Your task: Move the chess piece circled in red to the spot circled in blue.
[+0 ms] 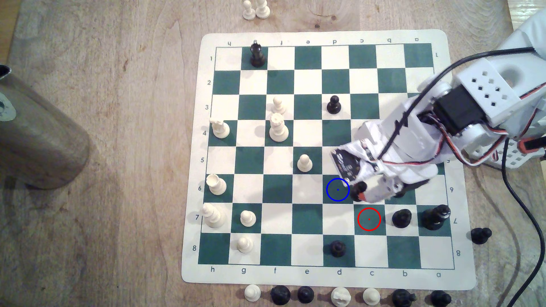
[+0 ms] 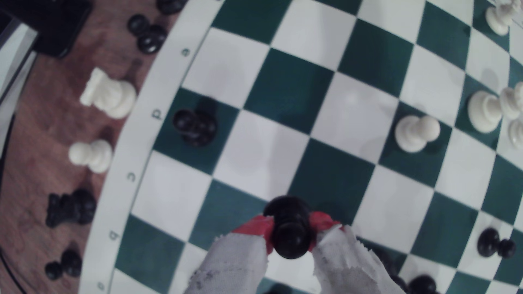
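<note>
The pincer [image 2: 291,234] is clamped on the black pawn [image 2: 290,226], its red-tipped, cloth-wrapped fingers [image 2: 256,229] pressing the piece from both sides; whether the pawn's base clears the board cannot be told. In the exterior view the pawn [image 1: 359,189] sits in the lower right of the frame, just beside the blue-ringed square [image 1: 337,189] on its right side, on the neighbouring white square. The red-ringed square [image 1: 369,219], just below and to the right, stands vacant, so pickup appears done and the carry is nearly complete; what remains, in my judgement, is a short shift toward the frame's left, lowering onto the blue dot, and release. Room is adequate: the blue-ringed square is bare, as are the squares beside and below it. The nearest obstruction is the cream pawn [image 1: 304,162], diagonally up and left of the target. A black piece [image 1: 337,248] stands two ranks below, well apart. The board edge [image 1: 461,177] lies far to the right.
</note>
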